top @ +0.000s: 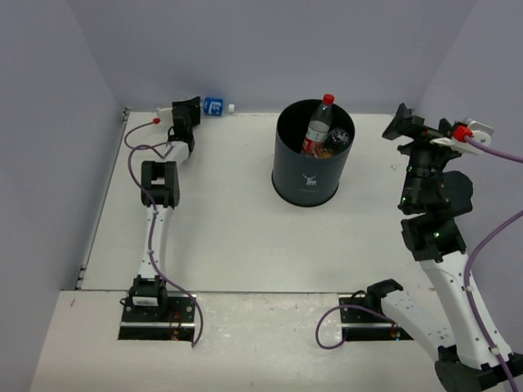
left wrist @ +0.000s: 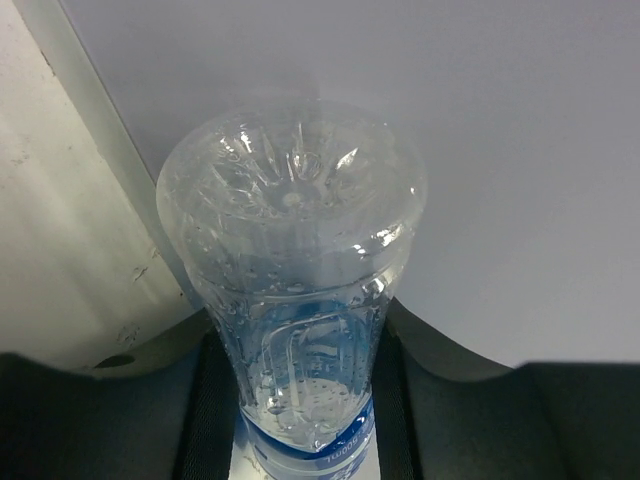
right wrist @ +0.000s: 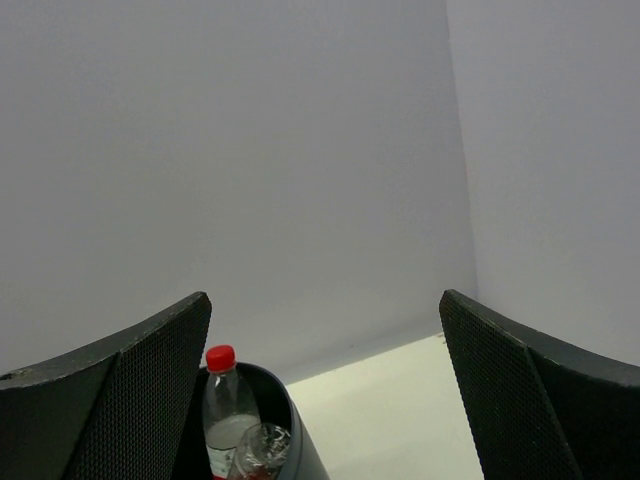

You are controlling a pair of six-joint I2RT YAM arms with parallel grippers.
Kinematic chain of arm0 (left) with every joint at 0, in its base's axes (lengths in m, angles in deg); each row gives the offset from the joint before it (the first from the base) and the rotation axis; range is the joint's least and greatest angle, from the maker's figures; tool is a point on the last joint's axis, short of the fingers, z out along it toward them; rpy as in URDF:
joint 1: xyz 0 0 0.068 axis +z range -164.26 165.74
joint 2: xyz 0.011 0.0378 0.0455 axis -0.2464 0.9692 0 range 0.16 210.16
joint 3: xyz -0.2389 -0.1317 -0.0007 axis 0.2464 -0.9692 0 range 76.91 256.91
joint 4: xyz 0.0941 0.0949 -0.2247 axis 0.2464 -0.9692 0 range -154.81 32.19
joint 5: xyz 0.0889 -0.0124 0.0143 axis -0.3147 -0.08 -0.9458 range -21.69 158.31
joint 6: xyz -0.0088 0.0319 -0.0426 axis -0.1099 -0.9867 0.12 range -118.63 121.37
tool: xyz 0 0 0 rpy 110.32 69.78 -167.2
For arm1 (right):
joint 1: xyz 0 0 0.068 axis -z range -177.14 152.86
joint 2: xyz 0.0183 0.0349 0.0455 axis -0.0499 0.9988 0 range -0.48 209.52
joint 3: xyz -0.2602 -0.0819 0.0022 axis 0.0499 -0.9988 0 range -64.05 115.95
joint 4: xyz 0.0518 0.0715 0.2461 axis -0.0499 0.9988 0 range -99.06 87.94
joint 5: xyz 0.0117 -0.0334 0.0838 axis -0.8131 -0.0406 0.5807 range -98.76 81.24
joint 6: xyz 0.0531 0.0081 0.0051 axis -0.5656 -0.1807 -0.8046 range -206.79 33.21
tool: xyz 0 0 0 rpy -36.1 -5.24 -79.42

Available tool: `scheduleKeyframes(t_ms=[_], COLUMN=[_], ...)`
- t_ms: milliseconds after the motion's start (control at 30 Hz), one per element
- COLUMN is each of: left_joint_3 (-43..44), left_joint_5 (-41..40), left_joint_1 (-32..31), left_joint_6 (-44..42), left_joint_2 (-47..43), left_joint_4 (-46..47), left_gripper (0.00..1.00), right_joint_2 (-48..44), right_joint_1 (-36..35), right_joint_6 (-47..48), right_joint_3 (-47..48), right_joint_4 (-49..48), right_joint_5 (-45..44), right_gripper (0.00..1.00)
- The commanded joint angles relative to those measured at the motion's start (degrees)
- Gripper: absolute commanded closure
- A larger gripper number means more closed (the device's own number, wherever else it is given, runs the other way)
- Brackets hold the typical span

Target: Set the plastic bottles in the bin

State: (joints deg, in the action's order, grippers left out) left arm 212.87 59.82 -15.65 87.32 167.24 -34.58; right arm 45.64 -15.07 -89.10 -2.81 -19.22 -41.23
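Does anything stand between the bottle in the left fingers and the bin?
Nothing visible lies between the blue-labelled bottle and the bin; a red-capped bottle sticks up past the bin's rim.

You can count 3 bottles: 1 blue bottle (top: 214, 106) at 11 o'clock, plus 1 red-capped bottle (top: 319, 129) and 1 dark bottle (top: 337, 140) in the 1 bin (top: 306, 184) at 1 o'clock. Any deeper inside can't be counted. 2 arms: left arm (top: 155, 212), right arm (top: 433, 233).

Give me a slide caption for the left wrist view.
Left tool shut on the clear blue-labelled plastic bottle, its base toward the camera, beside the pale wall.
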Motion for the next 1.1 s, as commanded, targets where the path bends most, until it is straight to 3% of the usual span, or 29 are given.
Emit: scheduleKeyframes(t_ms=[0, 133, 333, 433, 567, 733, 833, 933, 1000, 1067], left_joint_3=[-2.6, -8.1, -20.6, -25.2, -29.9, -42.6, -53.6, -61.5, -67.6, -73.5], left_joint_5=[2.8, 6.5, 13.8, 22.0, 39.7, 58.8, 60.8, 56.8, 52.0, 49.3], left_joint_1=[0.8, 1.0, 1.1, 1.1, 1.1, -0.9, -4.9, -10.7, -14.3, -18.4], left_joint_6=[-2.7, -7.8, -20.8, -27.3, -34.7, -36.4, -42.1, -55.6, -60.8, -63.8], left_joint_2=[-7.6, -16.2, -32.0, -37.9, -45.1, -56.0, -66.7, -80.7, -87.1, -95.4], left_joint_4=[3.9, 5.8, 8.4, 9.3, 10.5, 15.7, 15.2, 6.5, -0.9, -1.0], left_gripper=[0.9, 0.99, 1.0, 1.0, 1.0, 1.0, 1.0, 1.0, 1.0, 1.0], right_joint_2=[1.3, 2.7, 1.5, 0.3, 0.5, 2.0, 3.4, 4.4, 5.3, 7.1], right_joint_1=[0.3, 0.3, 0.2, 0.2, 0.2, -0.4, -1.9, -5.9, -7.9, -11.0], right_joint_6=[-1.4, -4.7, -8.3, -6.9, -5.7, -6.6, -5.9, -6.5, -7.7, -7.8], right_joint_3=[1.2, 3.8, 3.3, 2.4, 4.0, 3.5, 3.0, 1.2, 0.3, -0.5], right_joint_4=[1.9, 8.8, 14.7, 16.6, 22.8, 24.0, 24.4, 22.8, 21.5, 20.7], right_joint_5=[0.2, 3.9, 13.6, 23.1, 39.1, 60.1, 68.0, 66.7, 64.9, 64.8], right_gripper=[0.01, 0.01, 0.01, 0.01, 0.01, 0.01, 0.01, 0.01, 0.01, 0.01])
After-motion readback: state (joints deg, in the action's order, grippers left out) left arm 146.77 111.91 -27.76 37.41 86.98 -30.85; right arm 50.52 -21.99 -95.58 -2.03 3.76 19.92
